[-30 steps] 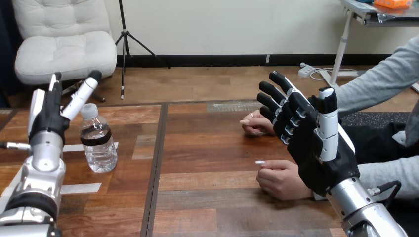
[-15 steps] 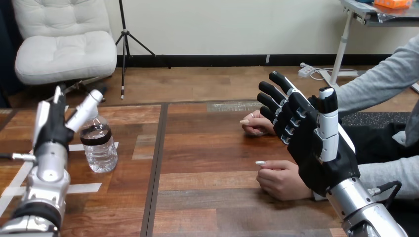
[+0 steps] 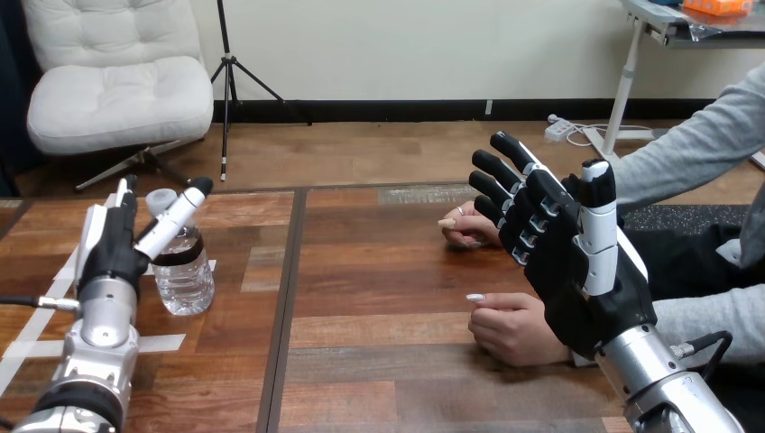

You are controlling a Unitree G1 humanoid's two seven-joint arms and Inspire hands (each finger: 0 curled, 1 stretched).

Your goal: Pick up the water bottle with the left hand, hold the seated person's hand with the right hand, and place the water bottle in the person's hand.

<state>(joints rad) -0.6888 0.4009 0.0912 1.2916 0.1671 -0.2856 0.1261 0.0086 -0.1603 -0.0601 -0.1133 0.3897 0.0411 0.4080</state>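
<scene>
The left hand (image 3: 110, 244) is spread wide beside the water bottle (image 3: 183, 271) near the table's (image 3: 388, 271) left edge; the right hand (image 3: 586, 271) is likewise spread beside the person's hand (image 3: 514, 329).

Wooden table (image 3: 388, 361) of brown planks, with a dark seam (image 3: 287, 307) running front to back, left of centre. White tape strips lie on its left part: one flat strip (image 3: 153, 343) near the front, one long slanted strip (image 3: 36, 325) by the left edge. Pale patch (image 3: 431, 193) at the far edge.

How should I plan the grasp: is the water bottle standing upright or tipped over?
Upright. The water bottle stands on its base on the table, cap on top, the open left hand beside it.
</scene>
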